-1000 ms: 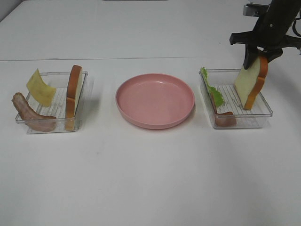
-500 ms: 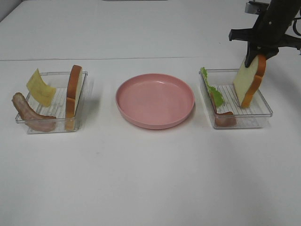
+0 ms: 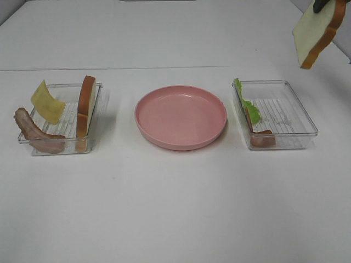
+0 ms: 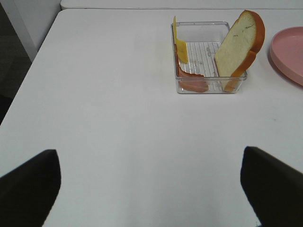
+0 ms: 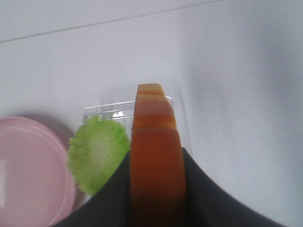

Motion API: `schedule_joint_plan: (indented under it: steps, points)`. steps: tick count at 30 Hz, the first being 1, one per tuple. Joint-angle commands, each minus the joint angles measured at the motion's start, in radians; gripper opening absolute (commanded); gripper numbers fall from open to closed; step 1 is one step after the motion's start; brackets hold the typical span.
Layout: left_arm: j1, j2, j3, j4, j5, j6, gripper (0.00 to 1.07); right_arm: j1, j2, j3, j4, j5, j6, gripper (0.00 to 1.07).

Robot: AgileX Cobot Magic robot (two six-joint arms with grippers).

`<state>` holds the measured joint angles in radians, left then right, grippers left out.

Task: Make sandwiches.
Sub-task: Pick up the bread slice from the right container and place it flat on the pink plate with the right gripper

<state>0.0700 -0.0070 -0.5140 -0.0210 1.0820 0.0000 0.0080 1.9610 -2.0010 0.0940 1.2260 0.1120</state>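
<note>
White tabletop (image 3: 175, 219), plain, with the pink plate (image 3: 181, 143) mid-frame and bare. No stack started.

Step in hand, as I read it: carrying the first bread slice (image 3: 317, 34) over as the base. It hangs in the air at the upper right corner of the overhead view, up and right of the right tray (image 3: 307, 118) and clear of it.

Right gripper (image 5: 156, 161): closed narrow, pinching that slice across its thickness, a dark finger on each side of the crust. Left gripper (image 4: 151, 189): spread wide, nothing in it, high over bare table with the left tray (image 4: 208, 90) ahead of it.

Left tray holds the cheese (image 3: 46, 101), a bacon strip (image 3: 35, 134) and the other slice (image 3: 85, 109) standing on edge. Right tray holds the lettuce (image 3: 249, 107) leaning on its left wall, plus a reddish piece (image 3: 262, 138) in the lower left corner, probably bacon.

Next move: bring the slice towards frame centre, over the plate. It hangs on edge, so it needs tipping flat before release or it may land on its crust and topple.

Blind spots:
- Right arm is cut off by the top right edge overhead; only a dark sliver shows.
- Right wrist view is blurred, crust fills the middle, and how deep the grip bites can't be told.
- Left arm isn't in the overhead view.
</note>
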Motion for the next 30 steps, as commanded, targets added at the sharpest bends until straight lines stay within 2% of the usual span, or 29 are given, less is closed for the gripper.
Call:
schedule_joint_plan:
  steps: [1,2,3,4,6,8,12,14,17,19,24,30]
  points:
    - [0.004,-0.017,-0.001,-0.003,-0.007,0.0,0.98,-0.003,-0.059,0.04,0.083,0.096,-0.037,0.0]
    - [0.004,-0.017,-0.001,-0.003,-0.007,0.0,0.98,-0.002,-0.072,0.053,0.132,0.082,-0.053,0.0]
    - [0.004,-0.017,-0.001,-0.003,-0.007,0.0,0.98,-0.001,-0.089,0.084,0.24,0.042,-0.085,0.0]
    - [0.004,-0.017,-0.001,-0.003,-0.007,0.0,0.98,-0.001,-0.089,0.084,0.24,0.042,-0.085,0.0]
    - [0.004,-0.017,-0.001,-0.003,-0.007,0.0,0.98,0.015,-0.089,0.129,0.406,-0.025,-0.155,0.0]
    - [0.004,-0.017,-0.001,-0.003,-0.007,0.0,0.98,0.036,-0.075,0.154,0.45,-0.083,-0.174,0.0]
    - [0.004,-0.017,-0.001,-0.003,-0.007,0.0,0.98,0.09,-0.039,0.173,0.461,-0.116,-0.174,0.0]
    - [0.004,-0.017,-0.001,-0.003,-0.007,0.0,0.98,0.151,0.01,0.173,0.485,-0.153,-0.175,0.0]
    - [0.004,-0.017,-0.001,-0.003,-0.007,0.0,0.98,0.174,0.03,0.173,0.498,-0.177,-0.18,0.0]
    - [0.004,-0.017,-0.001,-0.003,-0.007,0.0,0.98,0.248,0.107,0.173,0.546,-0.269,-0.187,0.0]
    - [0.004,-0.017,-0.001,-0.003,-0.007,0.0,0.98,0.291,0.197,0.172,0.547,-0.319,-0.186,0.0]
    - [0.004,-0.017,-0.001,-0.003,-0.007,0.0,0.98,0.291,0.276,0.171,0.556,-0.322,-0.17,0.0]
